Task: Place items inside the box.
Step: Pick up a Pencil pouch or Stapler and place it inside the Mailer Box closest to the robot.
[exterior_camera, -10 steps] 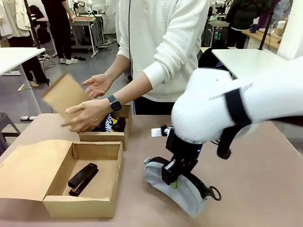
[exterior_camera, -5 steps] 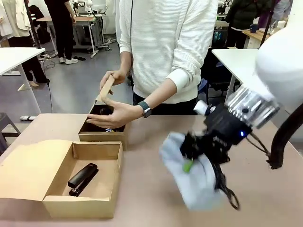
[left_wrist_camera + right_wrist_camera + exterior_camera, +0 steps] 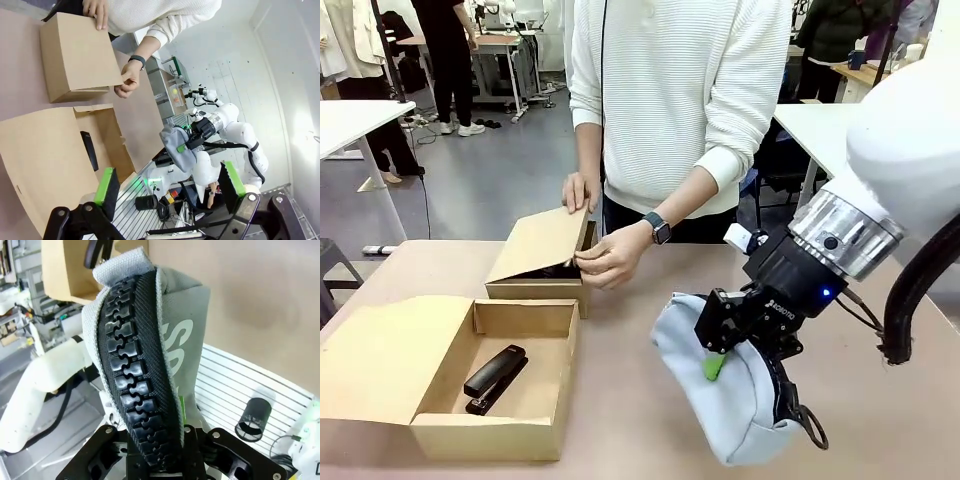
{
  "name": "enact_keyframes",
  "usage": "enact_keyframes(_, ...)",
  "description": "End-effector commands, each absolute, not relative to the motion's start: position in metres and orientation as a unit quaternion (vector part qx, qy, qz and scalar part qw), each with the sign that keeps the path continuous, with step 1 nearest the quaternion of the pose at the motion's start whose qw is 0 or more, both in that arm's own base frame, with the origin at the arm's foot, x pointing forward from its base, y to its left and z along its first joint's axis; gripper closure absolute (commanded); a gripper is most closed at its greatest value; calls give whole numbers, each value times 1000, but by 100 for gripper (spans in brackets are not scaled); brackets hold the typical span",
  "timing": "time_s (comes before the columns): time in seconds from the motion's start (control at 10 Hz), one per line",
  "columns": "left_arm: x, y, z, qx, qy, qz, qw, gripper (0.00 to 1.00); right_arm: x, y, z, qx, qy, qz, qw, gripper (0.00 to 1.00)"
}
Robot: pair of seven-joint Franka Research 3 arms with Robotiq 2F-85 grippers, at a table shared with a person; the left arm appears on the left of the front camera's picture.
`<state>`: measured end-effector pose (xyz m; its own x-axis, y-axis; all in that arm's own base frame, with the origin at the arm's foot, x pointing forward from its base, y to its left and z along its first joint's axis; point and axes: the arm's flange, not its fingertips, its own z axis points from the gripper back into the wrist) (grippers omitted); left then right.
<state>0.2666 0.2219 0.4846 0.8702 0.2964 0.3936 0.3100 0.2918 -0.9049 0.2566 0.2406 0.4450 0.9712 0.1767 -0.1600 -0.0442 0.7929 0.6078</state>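
Left gripper (image 3: 167, 176) jaws wide apart, empty. Box (image 3: 485, 438) lid open, stapler (image 3: 495, 378) inside, well left of right gripper (image 3: 718, 348). Person's hand (image 3: 608, 258) on smaller box (image 3: 535, 245). Right gripper clamped on grey pouch (image 3: 740, 405), which hangs below it

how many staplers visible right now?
1. A black stapler lies inside the larger open box at the table's left. Another could be hidden in the smaller box, whose flap the person's hand holds partly down.

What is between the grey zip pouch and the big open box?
Nothing: front view shows bare brown tabletop between grey fabric pouch and wide cardboard box.
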Motion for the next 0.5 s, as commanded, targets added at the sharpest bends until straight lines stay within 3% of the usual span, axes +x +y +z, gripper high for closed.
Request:
enact_keyframes(0.0,264,220,485,-593,-260,-10,762,0,261,236,446,316,101,68,941,100)
enact_keyframes(0.1,264,220,485,-593,-260,-10,762,0,261,236,446,316,101,68,941,100)
enact_keyframes(0.2,264,220,485,-593,-260,-10,762,0,257,240,445,316,105,61,941,93)
enact_keyframes(0.4,264,220,485,-593,-260,-10,762,0,258,251,445,286,80,61,953,93)
